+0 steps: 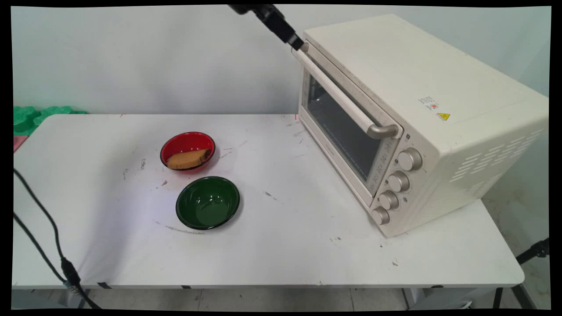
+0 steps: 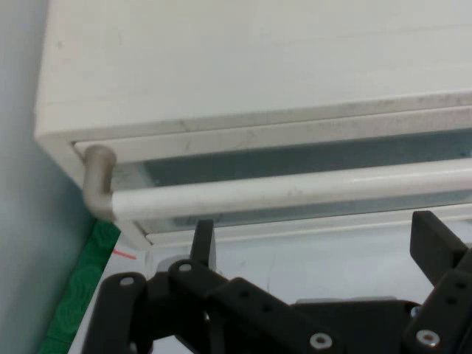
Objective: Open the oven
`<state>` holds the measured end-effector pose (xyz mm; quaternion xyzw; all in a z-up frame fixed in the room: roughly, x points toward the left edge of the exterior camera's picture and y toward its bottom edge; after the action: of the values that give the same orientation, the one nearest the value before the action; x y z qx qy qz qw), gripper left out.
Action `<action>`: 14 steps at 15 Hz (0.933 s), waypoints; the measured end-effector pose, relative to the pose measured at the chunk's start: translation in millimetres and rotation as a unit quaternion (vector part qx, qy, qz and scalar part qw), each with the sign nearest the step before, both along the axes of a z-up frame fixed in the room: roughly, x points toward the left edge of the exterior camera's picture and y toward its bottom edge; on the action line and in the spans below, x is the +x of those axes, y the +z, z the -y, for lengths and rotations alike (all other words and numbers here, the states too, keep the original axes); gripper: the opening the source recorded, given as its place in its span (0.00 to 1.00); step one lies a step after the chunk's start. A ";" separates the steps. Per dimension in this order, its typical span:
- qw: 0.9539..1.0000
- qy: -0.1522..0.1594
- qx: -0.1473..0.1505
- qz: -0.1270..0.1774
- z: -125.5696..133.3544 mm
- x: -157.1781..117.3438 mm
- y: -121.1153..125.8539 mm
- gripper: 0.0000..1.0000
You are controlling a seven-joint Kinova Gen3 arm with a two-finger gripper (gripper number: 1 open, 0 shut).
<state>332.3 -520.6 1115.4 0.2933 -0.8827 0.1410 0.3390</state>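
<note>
Right now the gripper (image 2: 313, 243) hangs spread wide, grasping nothing, just beside the far end of the oven handle (image 2: 295, 190) w/ door closed; risk: it clips the oven (image 1: 421, 118) & shoves it across the desk (image 1: 281, 245).

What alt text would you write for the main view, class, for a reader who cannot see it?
A black gripper reaches down from the top edge to the far end of the handle on a cream toaster oven, its door shut. On the white table to the left sit a red bowl holding a brown sponge and an empty green bowl.
</note>
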 end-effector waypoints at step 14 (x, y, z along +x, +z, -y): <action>0.999 -0.018 0.019 0.031 44.1 -68.5 -47.1 0.00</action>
<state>263.8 -564.7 1068.3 0.2791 -0.9002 0.1274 0.3089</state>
